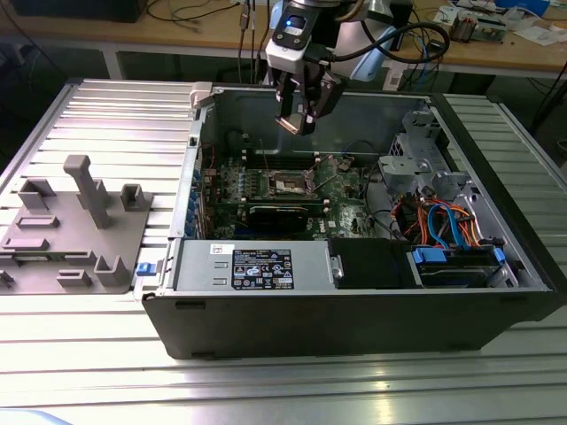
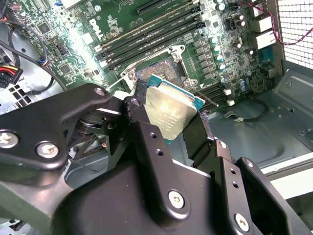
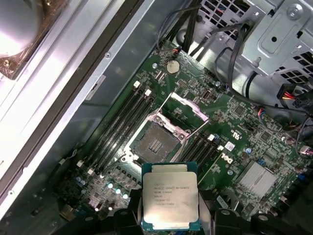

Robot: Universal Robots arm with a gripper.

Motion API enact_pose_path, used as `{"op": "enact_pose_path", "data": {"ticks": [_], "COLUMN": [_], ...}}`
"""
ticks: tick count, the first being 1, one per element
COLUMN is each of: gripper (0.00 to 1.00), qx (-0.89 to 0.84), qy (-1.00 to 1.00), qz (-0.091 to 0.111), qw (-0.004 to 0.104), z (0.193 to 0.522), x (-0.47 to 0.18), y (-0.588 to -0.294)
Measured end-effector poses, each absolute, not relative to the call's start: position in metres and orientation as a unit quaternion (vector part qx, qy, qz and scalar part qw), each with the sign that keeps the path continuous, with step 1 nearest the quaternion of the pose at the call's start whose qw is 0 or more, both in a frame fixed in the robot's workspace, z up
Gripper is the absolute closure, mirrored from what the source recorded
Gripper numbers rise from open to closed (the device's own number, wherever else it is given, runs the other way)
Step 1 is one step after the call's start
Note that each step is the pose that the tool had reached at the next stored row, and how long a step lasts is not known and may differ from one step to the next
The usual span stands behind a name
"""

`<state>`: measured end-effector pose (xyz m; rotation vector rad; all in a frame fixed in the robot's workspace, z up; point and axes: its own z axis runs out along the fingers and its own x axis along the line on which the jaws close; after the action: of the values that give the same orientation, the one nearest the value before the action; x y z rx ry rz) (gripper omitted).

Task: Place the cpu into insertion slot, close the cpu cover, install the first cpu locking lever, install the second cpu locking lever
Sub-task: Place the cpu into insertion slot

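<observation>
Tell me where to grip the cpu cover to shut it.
Probably pinch its free edge rail, opposite the hinge, from above: the cpu cover stands tilted open beside the insertion slot, a thin windowed frame, so only its rails offer grip. The gripper is shut on the cpu.

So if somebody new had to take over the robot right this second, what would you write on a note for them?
The gripper is shut on the cpu, holding it in the air above the motherboard inside the open computer case.
The insertion slot is empty, contacts bare.
The cpu cover is swung open beside the slot.
Done: the cpu is gripped.
Left: all four steps; the cpu is not in the slot yet.
</observation>
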<state>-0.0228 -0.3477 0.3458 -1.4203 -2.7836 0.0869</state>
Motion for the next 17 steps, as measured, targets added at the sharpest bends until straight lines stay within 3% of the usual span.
{"op": "enact_pose_path", "data": {"ticks": [17], "gripper": [0.46], "qx": [-0.466], "qy": [-0.885], "qz": [0.028], "qw": [0.008], "z": [0.3458], "x": [-0.0228], "y": [-0.3477]}}
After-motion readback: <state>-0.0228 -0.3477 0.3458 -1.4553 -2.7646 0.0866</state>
